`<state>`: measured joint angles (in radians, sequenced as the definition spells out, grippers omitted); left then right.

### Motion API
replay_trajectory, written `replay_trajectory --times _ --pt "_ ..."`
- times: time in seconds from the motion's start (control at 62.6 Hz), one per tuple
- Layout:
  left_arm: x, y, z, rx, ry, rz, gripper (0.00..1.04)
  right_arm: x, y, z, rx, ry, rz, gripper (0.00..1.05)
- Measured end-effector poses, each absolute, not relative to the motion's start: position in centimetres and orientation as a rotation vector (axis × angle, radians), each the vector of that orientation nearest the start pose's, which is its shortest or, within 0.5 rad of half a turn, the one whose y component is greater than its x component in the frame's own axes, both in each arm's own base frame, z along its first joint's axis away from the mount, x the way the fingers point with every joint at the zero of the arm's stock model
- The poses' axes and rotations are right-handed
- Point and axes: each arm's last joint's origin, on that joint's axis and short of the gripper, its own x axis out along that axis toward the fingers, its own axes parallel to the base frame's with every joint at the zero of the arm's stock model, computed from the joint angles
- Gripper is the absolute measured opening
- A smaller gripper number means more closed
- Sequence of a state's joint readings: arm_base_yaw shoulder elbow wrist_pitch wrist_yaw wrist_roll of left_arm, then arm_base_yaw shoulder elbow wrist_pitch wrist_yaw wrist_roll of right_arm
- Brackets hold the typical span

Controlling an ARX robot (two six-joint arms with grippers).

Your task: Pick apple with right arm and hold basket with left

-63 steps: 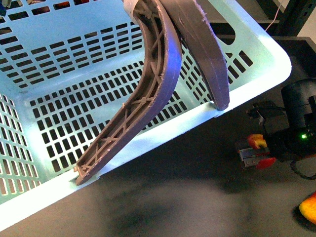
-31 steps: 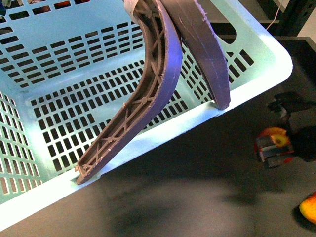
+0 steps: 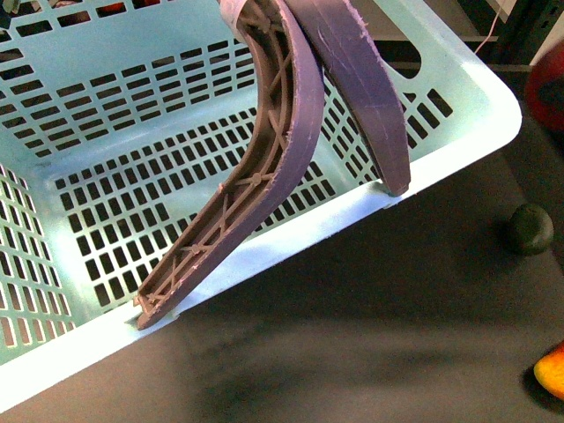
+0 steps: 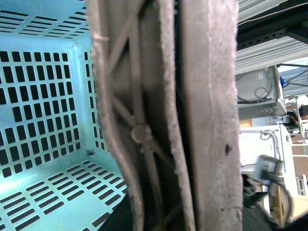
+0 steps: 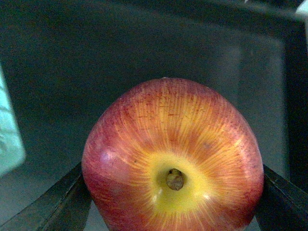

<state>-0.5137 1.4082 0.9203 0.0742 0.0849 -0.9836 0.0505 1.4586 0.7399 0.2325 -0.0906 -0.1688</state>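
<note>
Where the front view starts at its left edge, one basket (image 3: pixel 480 97) is seen. It fills the left and centre of the frame and is cut off at the left and top edges. Two long grey fingers (image 3: pixel 273 167) of the left gripper (image 3: pixel 275 248) are stretched down across it from the top centre. One tip is set inside the near rim at the lower left, the other on the rim right of centre. In the left wrist view the fingers are shown close together with a thin dark slit between them. Whether the rim is pinched cannot be told.

On the dark table (image 3: pixel 352 352), one green fruit (image 3: pixel 529 229) is seen at the right, apart from the basket. One orange fruit (image 3: pixel 552 370) is cut off at the lower right corner. A red blur (image 3: pixel 548 84) at the upper right edge is too smeared to name.

In the right wrist view one apple (image 5: pixel 173 159) is shown, stem dimple towards the camera. It is pinched between the two dark jaws of the right gripper (image 5: pixel 173 195), both touching its sides.
</note>
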Motion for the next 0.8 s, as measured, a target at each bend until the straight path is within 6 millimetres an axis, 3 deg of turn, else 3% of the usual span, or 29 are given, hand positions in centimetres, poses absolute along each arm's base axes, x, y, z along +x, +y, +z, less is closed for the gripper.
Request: replay_trajectory --times 0.08,0.176,0.335,0.479,0.511,0.623,0.798 --pt "26.9 -15.5 26.3 -0.851 0.661 -0.337 0.15 28.8 4.4 24.6 -0.132 0.347 0.243 0.80" --pt "26.9 -15.5 26.3 -0.851 0.661 -0.337 0.15 28.2 7.1 26.1 -0.122 0.301 0.303 0.80" --pt "26.9 -15.5 26.3 -0.851 0.661 -0.337 0.15 27.5 10.8 25.6 -0.116 0.312 0.385 0.80" --pt "26.9 -15.5 26.3 -0.851 0.661 -0.337 0.15 27.0 14.2 24.0 -0.132 0.348 0.451 0.80" --pt "26.9 -15.5 26.3 -0.851 0.661 -0.337 0.15 27.0 14.5 23.8 -0.133 0.352 0.455 0.80" --pt "26.9 -15.5 26.3 -0.851 0.661 -0.337 0.15 26.7 15.3 23.2 -0.128 0.372 0.468 0.97" --pt "26.9 -15.5 26.3 -0.850 0.662 -0.339 0.15 26.4 15.1 23.5 -0.123 0.346 0.440 0.96"
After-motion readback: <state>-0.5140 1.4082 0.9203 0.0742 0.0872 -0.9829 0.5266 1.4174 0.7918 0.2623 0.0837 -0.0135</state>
